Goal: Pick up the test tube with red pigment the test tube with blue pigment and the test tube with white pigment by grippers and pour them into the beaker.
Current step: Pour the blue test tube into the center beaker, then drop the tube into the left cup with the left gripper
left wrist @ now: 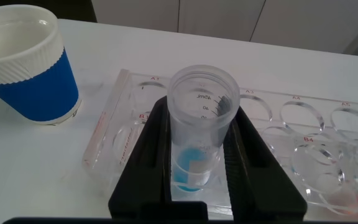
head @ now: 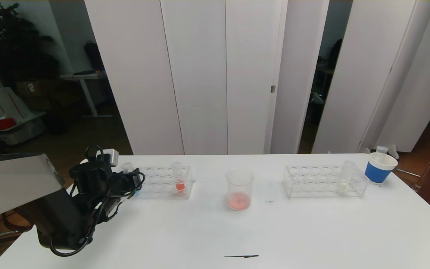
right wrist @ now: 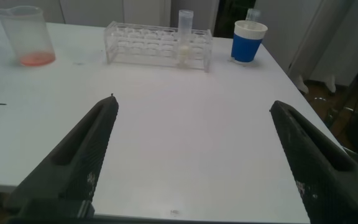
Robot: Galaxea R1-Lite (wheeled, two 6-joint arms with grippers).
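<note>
My left gripper [head: 133, 183] is at the left end of the left rack [head: 162, 184]. In the left wrist view its jaws [left wrist: 201, 112] press both sides of the test tube with blue pigment [left wrist: 202, 118], which stands upright in the rack [left wrist: 303, 124]. The tube's top shows in the head view [head: 127, 167]. A tube with red liquid [head: 178, 178] stands in the same rack. The beaker [head: 239, 188] stands mid-table with red liquid in its bottom. The test tube with white pigment [head: 345, 177] stands in the right rack [head: 323, 183]. My right gripper [right wrist: 194, 104] is open and empty over the table's near right part.
A blue paper cup [head: 379, 168] stands at the far right corner. Another blue cup [left wrist: 27, 68] stands beside the left rack. A thin black mark [head: 241, 256] lies near the front edge. The right wrist view shows the beaker [right wrist: 27, 37], right rack [right wrist: 157, 43] and cup [right wrist: 247, 40] far off.
</note>
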